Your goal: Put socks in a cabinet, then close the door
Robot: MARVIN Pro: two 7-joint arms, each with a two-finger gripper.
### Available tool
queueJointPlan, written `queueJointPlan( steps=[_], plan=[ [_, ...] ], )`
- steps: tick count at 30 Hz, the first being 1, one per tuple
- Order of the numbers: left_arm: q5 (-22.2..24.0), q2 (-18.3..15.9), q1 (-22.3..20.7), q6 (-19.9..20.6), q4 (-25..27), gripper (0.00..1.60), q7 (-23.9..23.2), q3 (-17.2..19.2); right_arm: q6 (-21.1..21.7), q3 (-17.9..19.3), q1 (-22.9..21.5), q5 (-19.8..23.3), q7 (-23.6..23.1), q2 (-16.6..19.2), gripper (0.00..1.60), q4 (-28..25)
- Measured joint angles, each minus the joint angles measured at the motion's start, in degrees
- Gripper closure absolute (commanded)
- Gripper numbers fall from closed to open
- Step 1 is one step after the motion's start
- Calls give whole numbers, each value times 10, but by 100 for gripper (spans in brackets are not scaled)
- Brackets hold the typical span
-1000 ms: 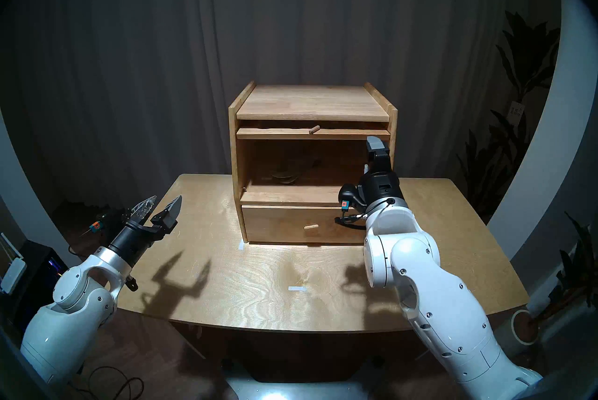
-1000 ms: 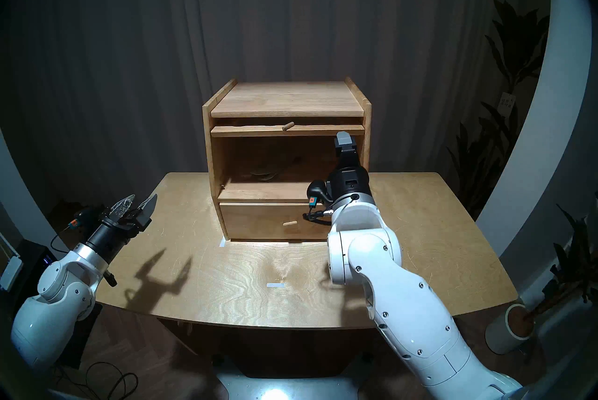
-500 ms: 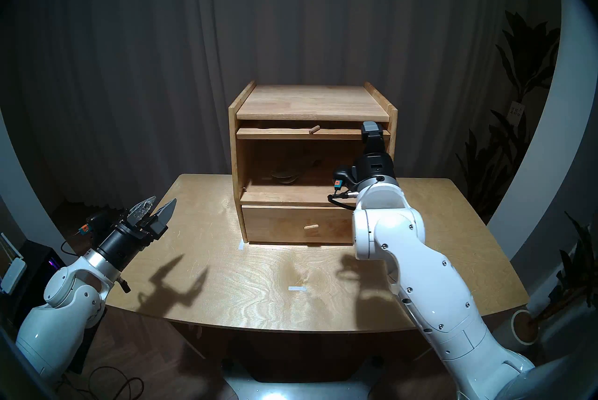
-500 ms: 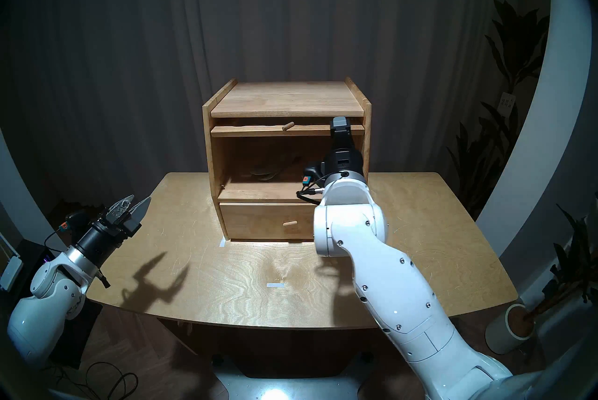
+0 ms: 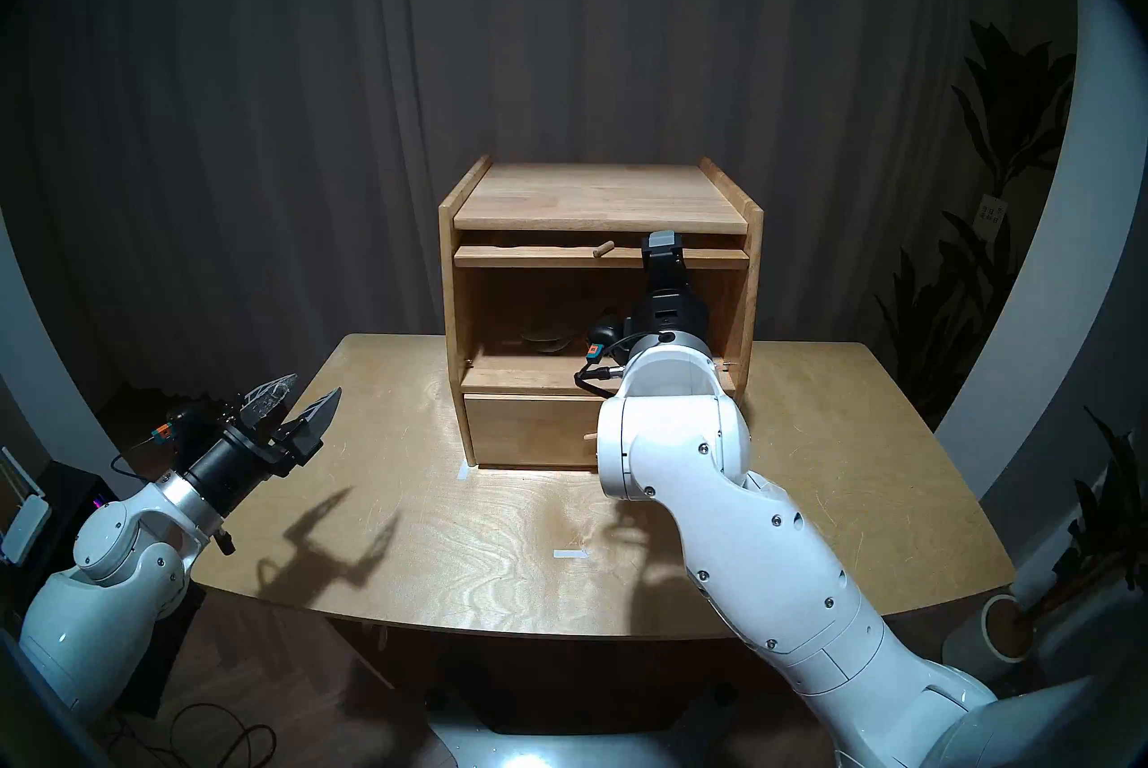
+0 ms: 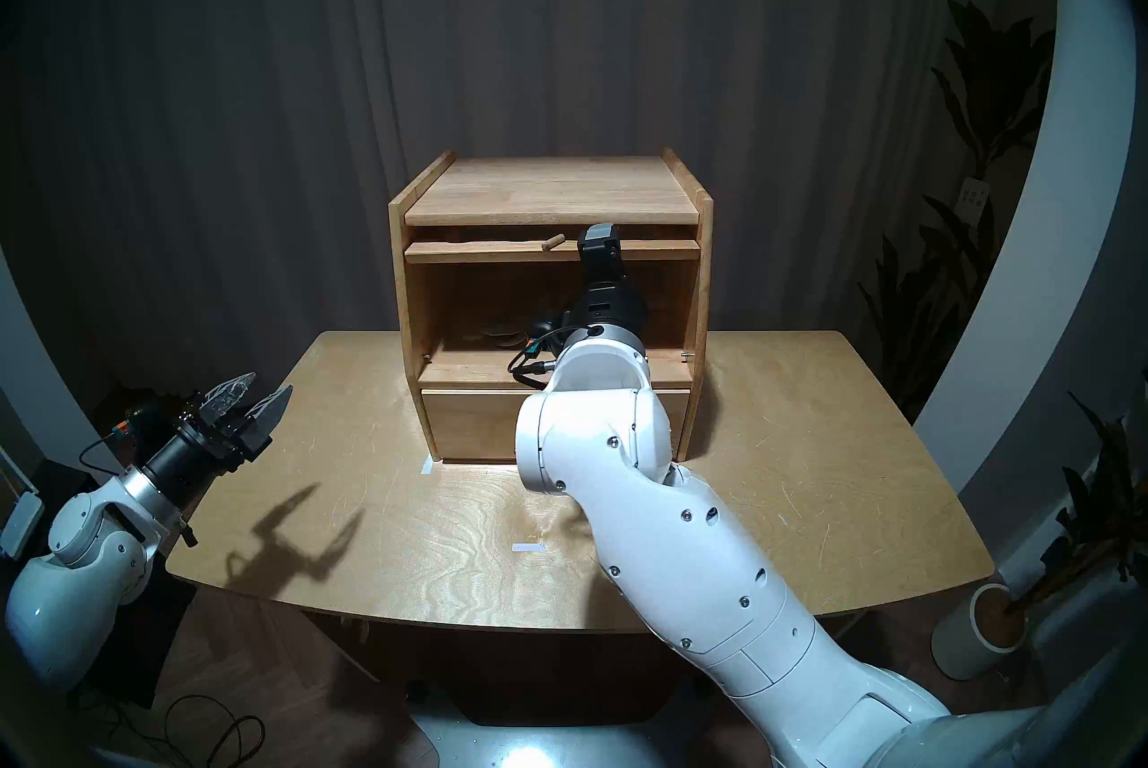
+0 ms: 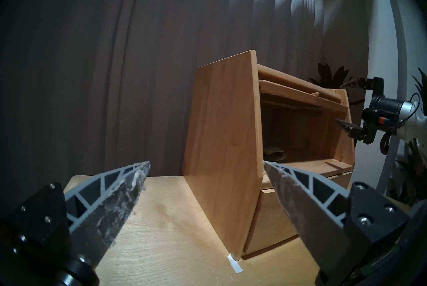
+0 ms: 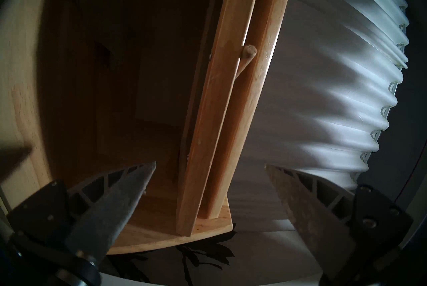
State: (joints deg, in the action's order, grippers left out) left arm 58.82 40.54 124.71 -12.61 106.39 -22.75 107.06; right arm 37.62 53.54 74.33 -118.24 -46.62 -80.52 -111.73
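Wooden peg knob (image 8: 248, 52) on your raised door (image 5: 599, 256) sits ahead of the right gripper (image 8: 210, 186); its fingers are spread, straddling the door's front edge.

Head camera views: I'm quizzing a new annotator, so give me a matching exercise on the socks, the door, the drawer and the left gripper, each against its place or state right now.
Things:
1. socks
2. door
3. drawer
4. left gripper

Places or states:
A. pushed in, shut
B. open, holding nothing, above the left part of the table
C. lying inside the cabinet, in its upper compartment
D. raised, lying flat just under the cabinet's top

Pairs: 1-C, 2-D, 3-A, 4-B
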Motion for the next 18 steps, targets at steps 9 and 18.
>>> queueJointPlan(
  steps=[9,18],
  plan=[
    [-45,10,-12,-3,16,0,94,-2,8,-7,-7,-90,-95,-20,0,1],
    [-61,19,-15,-3,19,0,131,2,36,-18,-22,-5,-42,-23,0,0]
  ],
)
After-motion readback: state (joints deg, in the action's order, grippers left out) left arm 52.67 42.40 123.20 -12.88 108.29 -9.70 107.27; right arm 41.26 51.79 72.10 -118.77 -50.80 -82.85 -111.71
